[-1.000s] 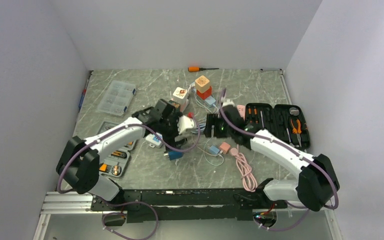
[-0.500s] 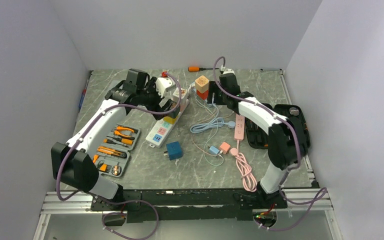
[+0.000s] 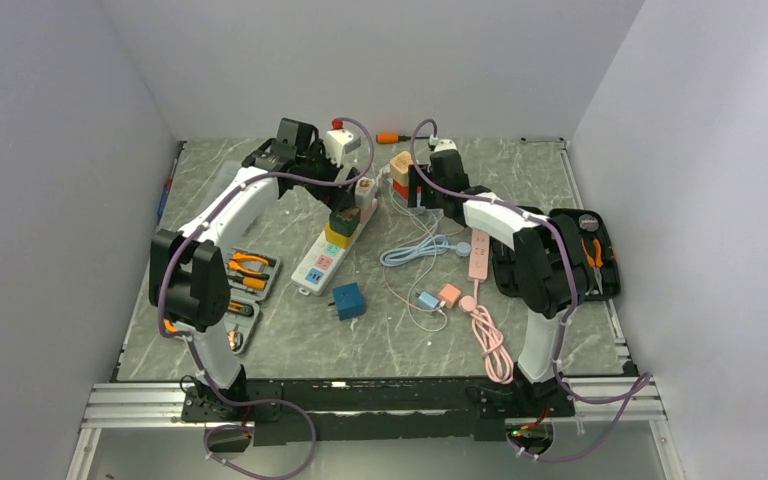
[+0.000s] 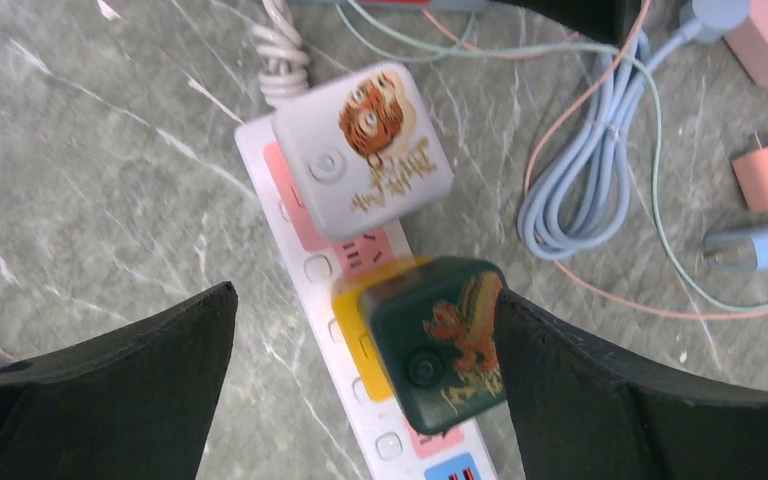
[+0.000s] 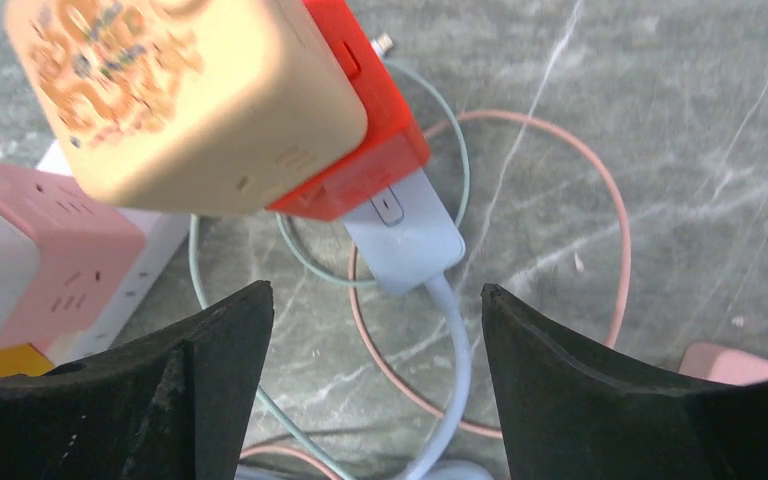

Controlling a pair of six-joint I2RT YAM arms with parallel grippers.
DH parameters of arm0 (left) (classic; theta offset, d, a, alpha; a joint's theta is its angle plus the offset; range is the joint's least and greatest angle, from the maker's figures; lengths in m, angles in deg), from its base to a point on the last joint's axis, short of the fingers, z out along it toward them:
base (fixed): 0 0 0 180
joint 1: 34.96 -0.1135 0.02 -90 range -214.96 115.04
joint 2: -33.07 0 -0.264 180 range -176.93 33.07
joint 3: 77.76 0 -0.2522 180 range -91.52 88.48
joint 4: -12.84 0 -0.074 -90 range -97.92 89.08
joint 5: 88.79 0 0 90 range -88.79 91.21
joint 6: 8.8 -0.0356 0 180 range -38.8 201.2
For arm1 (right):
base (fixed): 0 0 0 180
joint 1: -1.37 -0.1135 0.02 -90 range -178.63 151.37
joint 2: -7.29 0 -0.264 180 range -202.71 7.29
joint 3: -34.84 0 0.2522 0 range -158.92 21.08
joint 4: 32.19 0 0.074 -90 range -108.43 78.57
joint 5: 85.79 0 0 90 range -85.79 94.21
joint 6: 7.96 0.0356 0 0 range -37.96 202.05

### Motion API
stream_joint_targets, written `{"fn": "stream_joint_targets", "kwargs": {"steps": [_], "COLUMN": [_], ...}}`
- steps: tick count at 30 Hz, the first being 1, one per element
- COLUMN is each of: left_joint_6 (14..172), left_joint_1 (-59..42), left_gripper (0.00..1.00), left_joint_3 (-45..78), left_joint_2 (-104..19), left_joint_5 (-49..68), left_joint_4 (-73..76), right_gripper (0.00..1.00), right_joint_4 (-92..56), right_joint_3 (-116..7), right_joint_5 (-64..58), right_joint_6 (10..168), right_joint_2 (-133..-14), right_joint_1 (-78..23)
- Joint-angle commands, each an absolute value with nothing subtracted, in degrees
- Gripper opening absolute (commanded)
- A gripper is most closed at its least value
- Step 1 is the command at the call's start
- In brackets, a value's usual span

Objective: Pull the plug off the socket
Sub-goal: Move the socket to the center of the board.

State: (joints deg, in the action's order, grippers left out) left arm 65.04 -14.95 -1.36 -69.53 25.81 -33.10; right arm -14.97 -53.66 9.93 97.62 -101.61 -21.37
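Marble tabletop from above: black tool case at 3 o'clock holds orange pliers. Left wrist: left gripper spread wide about green dragon-printed cube plug on white power strip. Right wrist: right gripper spread wide; pale blue plug in red cube socket, 12 o'clock.

plastic, rubber and veined stone

the table is surfaced in a grey stone-look slab with pale veins, smooth and of dull sheen. the power strip is moulded in smooth white plastic with matt pink and yellow panels. the grey cube plug and the dark green cube plug are finished in smooth printed plastic, the green one slightly glossy. the blue cable is sheathed in a rubbery matt coat.
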Motion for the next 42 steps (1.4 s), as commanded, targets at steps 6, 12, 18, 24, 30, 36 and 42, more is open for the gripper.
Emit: {"fn": "stream_joint_targets", "kwargs": {"steps": [6, 12, 18, 24, 30, 36, 42], "left_joint_6": [69.1, 66.2, 62.5, 57.1, 53.0, 50.2, 47.4], "left_joint_1": [-15.0, -14.1, -13.4, -12.9, -12.8, -12.8, -12.9], "left_gripper": [0.99, 0.99, 0.99, 0.99, 0.99, 0.99, 0.99], "left_joint_3": [-8.4, -6.1, -5.4, -2.4, 2.7, 6.1, 7.6], "left_joint_2": [-75.8, -76.7, -77.0, -74.9, -70.5, -66.2, -63.2], "left_joint_5": [25.6, 23.8, 22.6, 22.0, 20.6, 21.3, 21.0], "left_joint_4": [-28.0, -26.4, -27.5, -29.9, -30.7, -32.5, -34.7], "right_gripper": [0.72, 0.65, 0.48, 0.34, 0.30, 0.27, 0.03], "right_joint_4": [-22.6, -25.5, -26.9, -28.5, -29.9, -29.6, -29.7], "right_joint_3": [-59.2, -55.2, -51.7, -44.8, -35.2, -28.3, -20.8], "right_joint_5": [11.4, 10.7, 9.1, 7.6, 7.8, 8.0, 9.5], "right_joint_6": [95.9, 96.8, 98.3, 100.4, 102.5, 105.0, 107.5], "right_joint_2": [-109.2, -109.6, -109.6, -106.2, -100.4, -95.0, -89.4], "right_joint_1": [-21.1, -21.1, -21.2, -22.6, -25.1, -27.2, -32.0]}}
